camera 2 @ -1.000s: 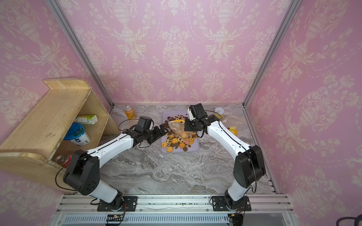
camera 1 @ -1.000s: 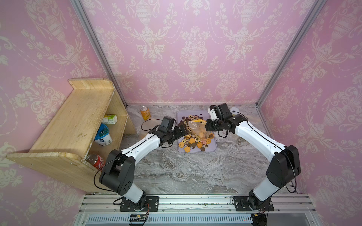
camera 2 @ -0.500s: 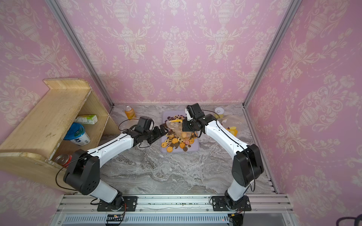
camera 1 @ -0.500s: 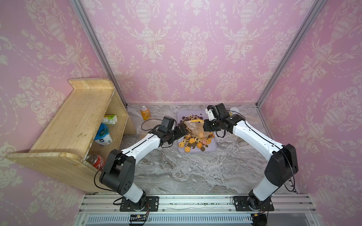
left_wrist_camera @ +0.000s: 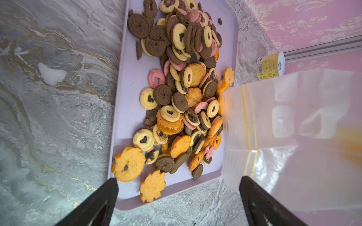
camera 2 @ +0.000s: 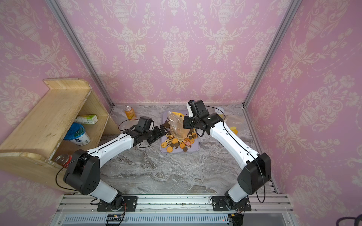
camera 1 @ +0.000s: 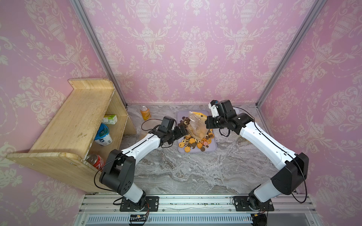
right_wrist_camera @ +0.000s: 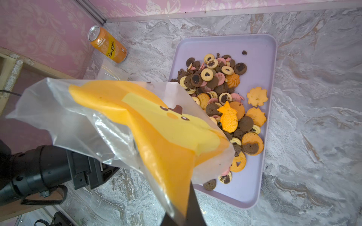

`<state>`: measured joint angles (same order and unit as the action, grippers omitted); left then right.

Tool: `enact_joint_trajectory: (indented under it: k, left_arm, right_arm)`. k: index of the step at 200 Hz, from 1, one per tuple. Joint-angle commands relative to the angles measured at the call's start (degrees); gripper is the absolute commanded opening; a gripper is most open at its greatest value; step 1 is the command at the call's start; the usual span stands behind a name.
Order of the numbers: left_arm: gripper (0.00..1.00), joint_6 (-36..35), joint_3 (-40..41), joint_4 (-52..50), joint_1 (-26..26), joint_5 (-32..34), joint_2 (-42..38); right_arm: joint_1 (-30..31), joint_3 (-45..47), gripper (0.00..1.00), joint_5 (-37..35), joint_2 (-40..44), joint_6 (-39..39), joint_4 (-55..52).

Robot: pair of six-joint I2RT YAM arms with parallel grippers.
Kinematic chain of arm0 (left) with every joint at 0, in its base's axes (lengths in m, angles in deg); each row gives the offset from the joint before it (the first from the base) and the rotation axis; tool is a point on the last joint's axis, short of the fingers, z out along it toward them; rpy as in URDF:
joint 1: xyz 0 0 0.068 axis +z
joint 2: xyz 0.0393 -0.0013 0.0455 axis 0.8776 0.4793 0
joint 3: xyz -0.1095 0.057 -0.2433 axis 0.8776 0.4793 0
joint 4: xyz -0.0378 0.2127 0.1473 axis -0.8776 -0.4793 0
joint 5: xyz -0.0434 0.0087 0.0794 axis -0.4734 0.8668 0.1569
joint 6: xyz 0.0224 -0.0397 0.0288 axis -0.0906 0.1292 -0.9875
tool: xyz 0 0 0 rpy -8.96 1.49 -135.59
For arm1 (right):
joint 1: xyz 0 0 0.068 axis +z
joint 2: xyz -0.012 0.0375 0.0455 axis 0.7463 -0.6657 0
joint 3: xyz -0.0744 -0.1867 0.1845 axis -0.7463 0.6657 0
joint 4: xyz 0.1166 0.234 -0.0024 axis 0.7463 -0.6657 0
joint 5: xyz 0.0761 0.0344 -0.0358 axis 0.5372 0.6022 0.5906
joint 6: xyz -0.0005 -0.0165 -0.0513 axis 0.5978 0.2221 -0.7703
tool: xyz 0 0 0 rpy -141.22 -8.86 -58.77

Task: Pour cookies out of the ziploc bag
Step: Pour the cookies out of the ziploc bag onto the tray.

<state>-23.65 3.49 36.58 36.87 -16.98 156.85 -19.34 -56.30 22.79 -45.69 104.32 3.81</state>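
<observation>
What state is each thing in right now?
ziploc bag: held above the tray, yellow cartoon face printed on it.
cookies: piled loose on the tray.
tray: flat on the table.
orange soda can: upright on the table.
left end effector: open, empty.
right end effector: shut on ziploc bag.

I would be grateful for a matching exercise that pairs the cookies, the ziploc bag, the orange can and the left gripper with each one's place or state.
Things:
1 cookies
2 ziploc bag
3 orange can
4 left gripper

States:
A open, empty
B upright on the table, apart from the tray
C heaped on the tray
D hanging from the shut right gripper

Pairs: 1-C; 2-D; 3-B; 4-A
</observation>
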Motion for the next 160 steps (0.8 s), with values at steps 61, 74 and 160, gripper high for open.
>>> enact_joint_trajectory:
  k: [61, 74, 160]
  left_arm:
    - [0.99, 0.65, 0.06, -2.0, 0.24, 0.04, -2.06]
    - [0.99, 0.44, -0.07, -2.22, 0.23, 0.06, -1.88]
    - [0.99, 0.02, 1.23, -2.87, 0.23, 0.23, -3.12]
  right_arm:
    - [1.59, 0.66, 0.0, -0.64, -5.22, -0.11, -0.05]
    - [1.15, -0.74, 0.0, -1.04, -2.9, -0.02, -1.66]
    - [0.87, 1.48, 0.0, 0.72, -5.07, 2.32, 1.3]
